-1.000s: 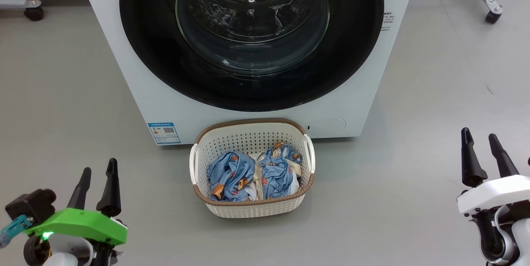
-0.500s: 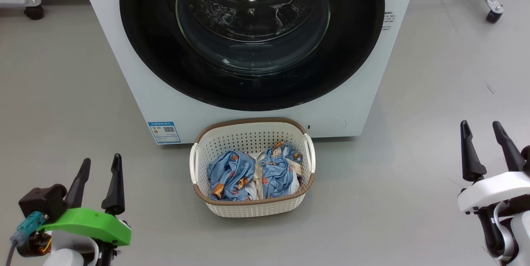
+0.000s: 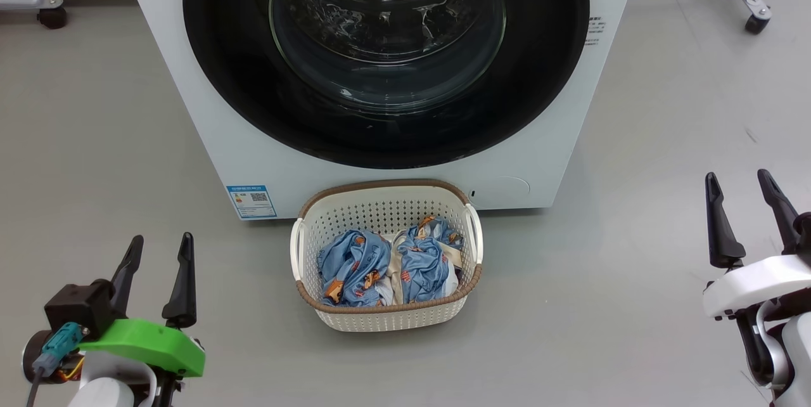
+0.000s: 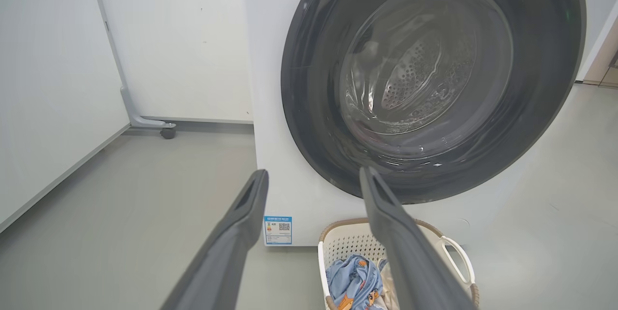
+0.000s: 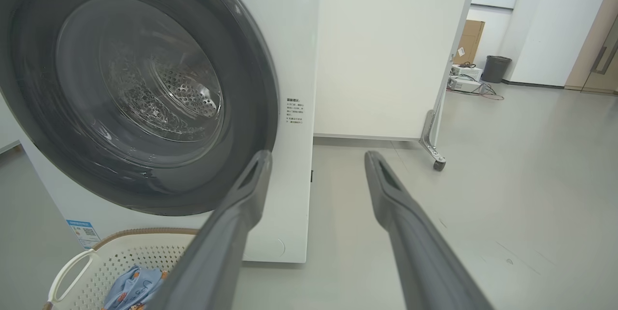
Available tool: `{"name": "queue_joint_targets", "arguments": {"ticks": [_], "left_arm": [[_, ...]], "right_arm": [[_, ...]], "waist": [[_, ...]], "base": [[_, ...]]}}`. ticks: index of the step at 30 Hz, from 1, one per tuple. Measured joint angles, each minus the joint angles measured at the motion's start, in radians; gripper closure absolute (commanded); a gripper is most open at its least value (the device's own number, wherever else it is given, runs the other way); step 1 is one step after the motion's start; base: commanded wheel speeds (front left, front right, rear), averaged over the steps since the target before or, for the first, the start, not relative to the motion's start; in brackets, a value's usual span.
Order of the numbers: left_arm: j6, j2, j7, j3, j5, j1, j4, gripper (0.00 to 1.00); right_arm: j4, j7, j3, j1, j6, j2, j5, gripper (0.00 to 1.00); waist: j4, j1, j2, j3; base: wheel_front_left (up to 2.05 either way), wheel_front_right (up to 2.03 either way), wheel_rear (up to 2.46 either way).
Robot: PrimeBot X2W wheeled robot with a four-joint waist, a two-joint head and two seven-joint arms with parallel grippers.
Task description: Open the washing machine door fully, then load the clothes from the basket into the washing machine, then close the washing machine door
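Glossy black washing machine door (image 3: pixel 222 77) shut, clothes (image 3: pixel 355 264) in basket (image 3: pixel 393 323); left gripper (image 3: pixel 161 238), right gripper (image 3: pixel 737 174) hang empty, fingers apart. Next, likely: hook the door's edge.

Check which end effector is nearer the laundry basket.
Left, judging by the head view. The left end effector is open, off to the left of the basket and about level with it. The right end effector, also open, stands farther out to the basket's right.
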Motion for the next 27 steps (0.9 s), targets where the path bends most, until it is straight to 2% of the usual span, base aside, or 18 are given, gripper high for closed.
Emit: {"name": "queue_joint_targets", "arguments": {"ticks": [13, 27], "left_arm": [[-0.001, -0.012, 0.000, 0.007, 0.009, 0.000, 0.013, 0.00], [-0.009, -0.021, 0.000, 0.020, 0.016, 0.000, 0.026, 0.00]], "right_arm": [[0.016, 0.000, -0.006, -0.005, 0.002, 0.020, 0.012, 0.00], [0.043, 0.000, -0.005, -0.005, 0.019, 0.023, 0.036, 0.00]], "waist": [[0.004, 0.0000, 0.0000, -0.004], [0.009, 0.0000, 0.0000, -0.013]], "base": [[0.00, 0.00, 0.00], [0.00, 0.00, 0.00]]}}
